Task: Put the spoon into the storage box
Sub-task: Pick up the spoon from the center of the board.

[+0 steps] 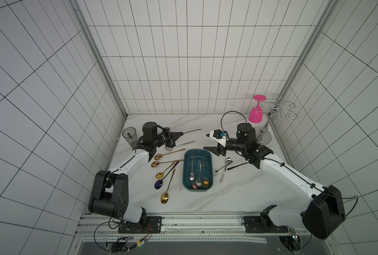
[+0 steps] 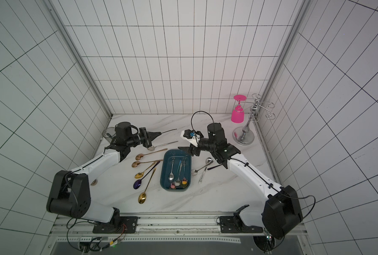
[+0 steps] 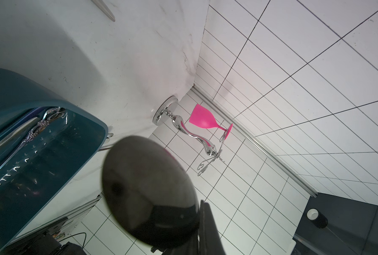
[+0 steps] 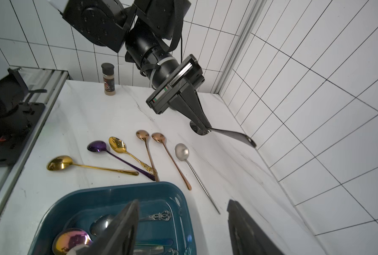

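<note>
My left gripper is shut on a black spoon, raised over the table's far left. The spoon's thin handle points right towards the back wall, and its dark bowl fills the left wrist view. The right wrist view shows the same grip on the black spoon. The storage box, a teal tub, lies mid-table with several spoons in it. My right gripper hangs open over the box's far end, nothing between its fingers.
Several copper, gold and purple spoons lie left of the box, and a silver one lies under the left gripper. Silver spoons and a dark purple one lie right. Grey cup far left; pink glass on chrome rack far right.
</note>
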### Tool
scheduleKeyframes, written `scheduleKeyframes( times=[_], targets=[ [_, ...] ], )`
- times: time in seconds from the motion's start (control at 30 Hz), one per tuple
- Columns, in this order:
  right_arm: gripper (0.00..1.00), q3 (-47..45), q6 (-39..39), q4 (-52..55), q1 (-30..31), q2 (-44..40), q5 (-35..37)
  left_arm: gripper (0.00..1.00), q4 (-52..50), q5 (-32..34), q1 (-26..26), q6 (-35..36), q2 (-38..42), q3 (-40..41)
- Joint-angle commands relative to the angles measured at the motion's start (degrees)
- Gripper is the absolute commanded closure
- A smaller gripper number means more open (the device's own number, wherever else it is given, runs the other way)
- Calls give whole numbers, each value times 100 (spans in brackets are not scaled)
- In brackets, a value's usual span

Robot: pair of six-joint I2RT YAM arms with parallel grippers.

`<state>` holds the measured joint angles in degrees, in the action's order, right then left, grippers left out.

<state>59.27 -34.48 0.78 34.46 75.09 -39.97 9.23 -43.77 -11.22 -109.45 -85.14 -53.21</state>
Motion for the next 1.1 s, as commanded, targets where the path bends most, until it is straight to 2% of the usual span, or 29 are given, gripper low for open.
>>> scheduleKeyframes(
  times=[0.0,0.4,0.73,1.07],
  targets=[
    [35,391,-919,546,-131,31,85,100,227,3,-170,155,167,48],
    [40,1133,-1566,955,-204,427,2,100,302,28,-494,231,200,136],
    [62,1385,-1778,1187,-169,568,-249,100,308,63,-598,264,165,153],
    [67,1592,-1921,1368,-50,689,-200,100,303,97,-657,285,130,170]
  ],
)
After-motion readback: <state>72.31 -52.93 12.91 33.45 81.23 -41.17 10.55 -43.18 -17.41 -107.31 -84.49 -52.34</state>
